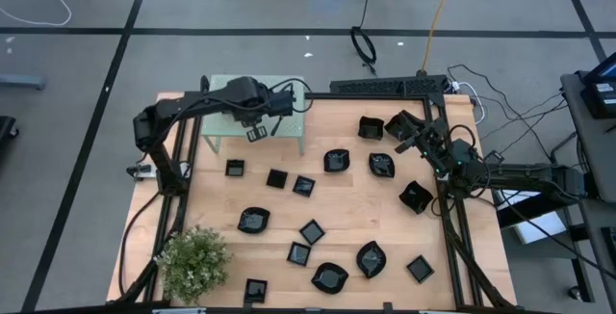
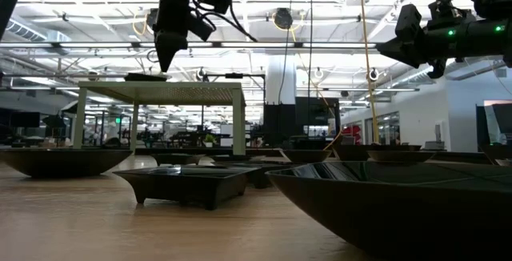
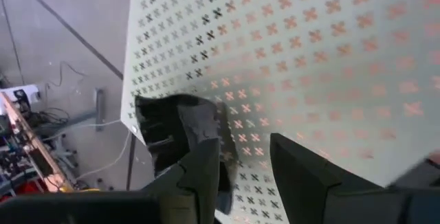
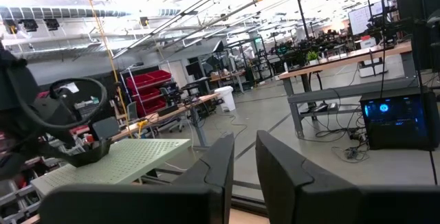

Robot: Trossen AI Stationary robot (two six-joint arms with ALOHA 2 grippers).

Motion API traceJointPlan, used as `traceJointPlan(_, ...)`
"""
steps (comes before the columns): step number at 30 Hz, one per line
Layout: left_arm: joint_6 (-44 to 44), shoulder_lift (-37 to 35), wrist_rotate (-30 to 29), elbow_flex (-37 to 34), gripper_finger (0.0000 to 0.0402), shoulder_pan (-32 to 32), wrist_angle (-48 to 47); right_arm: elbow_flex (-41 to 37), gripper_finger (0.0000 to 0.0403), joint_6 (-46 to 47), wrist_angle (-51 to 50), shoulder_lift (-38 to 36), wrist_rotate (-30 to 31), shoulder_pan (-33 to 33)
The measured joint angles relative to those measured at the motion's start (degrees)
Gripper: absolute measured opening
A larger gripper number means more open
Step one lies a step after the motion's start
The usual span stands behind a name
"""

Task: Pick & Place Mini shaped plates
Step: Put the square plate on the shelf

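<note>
One small square black plate [image 3: 172,121] lies flat on top of the pale green perforated stand [image 3: 309,59], close to one corner. It also shows in the low view [image 2: 146,76] and the right wrist view [image 4: 93,152]. My left gripper [image 3: 242,145] hangs just above the stand [image 1: 289,126], beside that plate, open with nothing between its fingers. Several more mini shaped plates lie flat on the wooden table, among them a square one [image 1: 234,169] and a round one [image 1: 336,160]. My right gripper [image 1: 404,129] waits raised at the far right; its fingers [image 4: 216,169] stand a little apart, holding nothing.
A potted plant [image 1: 192,261] stands at the near left corner. Black plates are scattered over the middle and near part of the table [image 1: 462,256]. The stand [image 2: 184,91] on its legs fills the far left. A black frame rail [image 1: 385,87] runs along the far edge.
</note>
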Motion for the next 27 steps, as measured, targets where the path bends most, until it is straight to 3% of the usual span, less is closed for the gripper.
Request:
traceJointPlan(7,-1.62,-1.74,16.17,0.00,0.0131,-4.26,2.94,0.00,0.0052,0.01,0.02,-0.02,0.00,-0.01)
traceJointPlan(15,-6.88,-2.29,33.88,0.02,0.0131,-10.11,13.91,0.00,0.0052,0.00,0.00,-0.02,0.00,-0.02)
traceJointPlan(21,-4.17,-2.29,35.38,0.02,0.0131,-16.19,17.68,0.01,0.0052,0.00,0.00,0.00,0.00,-0.02)
traceJointPlan(27,-1.50,-2.31,32.33,-1.65,0.0131,-21.42,20.79,0.00,0.0052,0.02,0.00,0.00,0.00,0.00)
